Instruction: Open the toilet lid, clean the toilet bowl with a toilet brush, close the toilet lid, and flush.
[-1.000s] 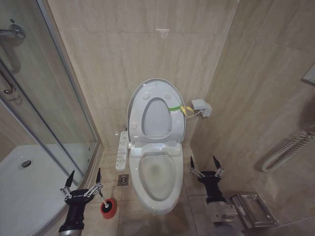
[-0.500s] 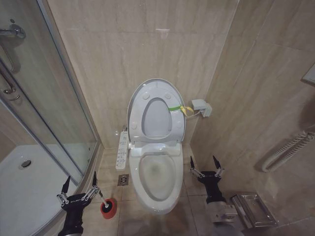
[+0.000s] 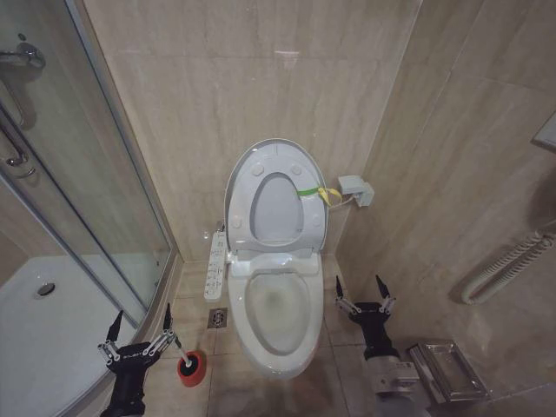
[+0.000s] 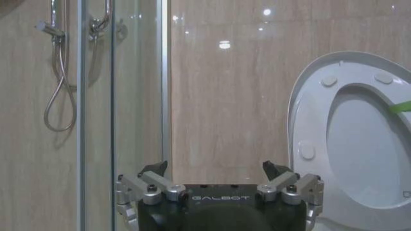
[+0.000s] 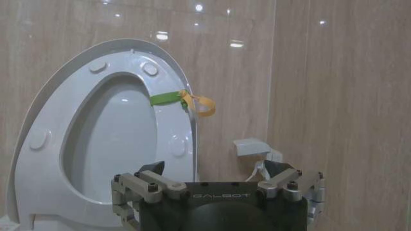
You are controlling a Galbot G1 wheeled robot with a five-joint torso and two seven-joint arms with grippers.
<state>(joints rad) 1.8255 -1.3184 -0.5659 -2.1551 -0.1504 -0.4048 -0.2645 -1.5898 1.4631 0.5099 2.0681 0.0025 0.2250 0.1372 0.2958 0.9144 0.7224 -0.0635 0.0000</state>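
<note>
Here the toilet lid stands raised against the back wall at the centre of the head view, with the ring seat lifted against it, so the toilet bowl lies open below, faintly brown at its bottom. A green and yellow strap hangs at the right edge of the seat. The toilet brush leans in its red cup on the floor tiles at the lower left of the frame, just left of the bowl and beside the curved shower tray.

The left gripper hovers at the lower left, just to the left of the brush handle, its fingers spread apart and holding nothing. The right gripper waits at the lower right, beside the bowl's right flank, fingers likewise apart and empty. The left wrist view looks past the left gripper toward the glass shower door and the raised lid.

Judged from this layout, the step in hand is taking up the brush. To do it well, the left gripper should centre its fingers across the slim handle well above the cup, close squarely, and lift straight so the cup does not tip.
</note>
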